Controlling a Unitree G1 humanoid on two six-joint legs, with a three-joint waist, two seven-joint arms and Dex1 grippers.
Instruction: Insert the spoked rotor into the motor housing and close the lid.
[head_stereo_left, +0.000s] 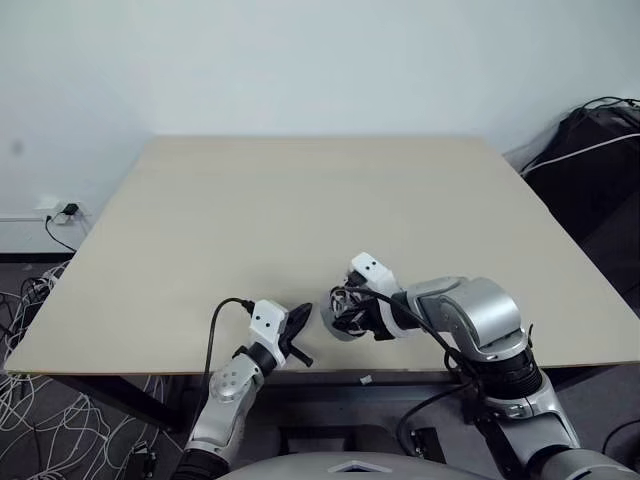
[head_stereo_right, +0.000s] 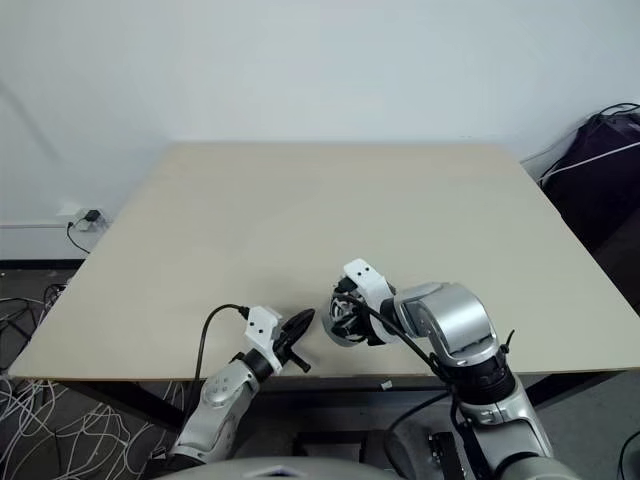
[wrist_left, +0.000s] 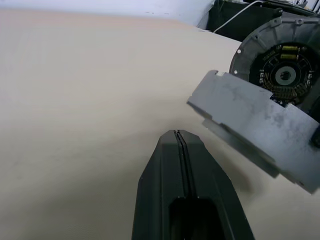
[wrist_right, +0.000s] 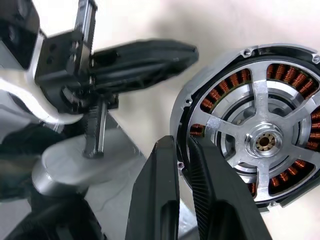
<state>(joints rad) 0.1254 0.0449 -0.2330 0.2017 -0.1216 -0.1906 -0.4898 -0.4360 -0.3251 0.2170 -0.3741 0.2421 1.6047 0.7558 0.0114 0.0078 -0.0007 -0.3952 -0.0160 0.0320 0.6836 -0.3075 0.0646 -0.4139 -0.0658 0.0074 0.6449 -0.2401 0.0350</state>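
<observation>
right wrist view is showing the right gripper (wrist_right: 184, 150) pinching the rim of the motor housing (wrist_right: 200, 100), one black finger lying on each side of the dark edge. copper windings are showing in a ring inside it, and the spoked rotor (wrist_right: 263, 141) is sitting in the middle of the housing, its silver spokes crossing over the windings. the housing is tilting up on edge, held just above the near part of the table (head_stereo_left: 300, 210), close to its front edge. the left gripper (wrist_left: 179, 134) is hanging just beside it on the left, its two fingers pressed flat together with nothing between them, pointing toward the housing. left wrist view is showing the housing's dark back face with a grey plate (wrist_left: 255, 125) in front of it; i cannot tell what that plate is.
</observation>
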